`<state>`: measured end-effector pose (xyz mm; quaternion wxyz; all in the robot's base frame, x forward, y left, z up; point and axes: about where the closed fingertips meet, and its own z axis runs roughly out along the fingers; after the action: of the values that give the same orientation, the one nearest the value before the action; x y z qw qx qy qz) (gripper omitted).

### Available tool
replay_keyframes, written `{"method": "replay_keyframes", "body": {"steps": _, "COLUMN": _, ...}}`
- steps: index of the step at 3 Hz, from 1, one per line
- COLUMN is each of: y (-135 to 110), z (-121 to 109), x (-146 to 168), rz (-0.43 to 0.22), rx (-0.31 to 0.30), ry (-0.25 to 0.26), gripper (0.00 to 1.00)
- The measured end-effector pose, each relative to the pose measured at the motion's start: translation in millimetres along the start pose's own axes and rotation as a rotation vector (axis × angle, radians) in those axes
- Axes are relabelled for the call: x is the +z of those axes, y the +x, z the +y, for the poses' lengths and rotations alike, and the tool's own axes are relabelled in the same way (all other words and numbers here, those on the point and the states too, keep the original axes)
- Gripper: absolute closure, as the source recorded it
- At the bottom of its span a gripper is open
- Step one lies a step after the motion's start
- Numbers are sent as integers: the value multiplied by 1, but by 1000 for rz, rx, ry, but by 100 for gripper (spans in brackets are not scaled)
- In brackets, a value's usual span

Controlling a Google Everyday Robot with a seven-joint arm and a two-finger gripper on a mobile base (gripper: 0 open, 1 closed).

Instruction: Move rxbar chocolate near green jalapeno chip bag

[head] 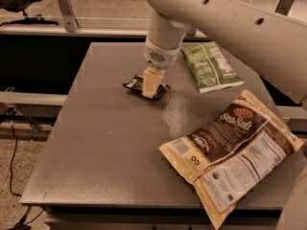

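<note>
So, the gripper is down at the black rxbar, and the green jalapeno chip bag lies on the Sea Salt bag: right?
No. The camera view shows the green jalapeno chip bag on the table, apart from the Sea Salt bag. The gripper is down at the rxbar.
</note>
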<state>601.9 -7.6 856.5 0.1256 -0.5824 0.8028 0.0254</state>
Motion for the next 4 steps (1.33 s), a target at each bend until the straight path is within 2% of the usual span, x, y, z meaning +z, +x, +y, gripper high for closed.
{"method": "replay_keyframes", "body": {"steps": 1, "y": 31, "z": -33, "x": -22, "rz": 32, "rx": 37, "ry": 54, "gripper": 100}}
{"method": "replay_keyframes", "body": {"steps": 2, "y": 48, "z": -54, "x": -29, "rz": 64, "rx": 43, "ry": 75, "gripper": 100}}
{"method": "replay_keyframes", "body": {"steps": 3, "y": 59, "z": -73, "x": -28, "rz": 98, "rx": 21, "ry": 81, "gripper": 84}}
{"method": "replay_keyframes", "body": {"steps": 4, "y": 64, "z": -85, "x": -25, "rz": 126, "rx": -14, "ry": 82, "gripper": 61}}
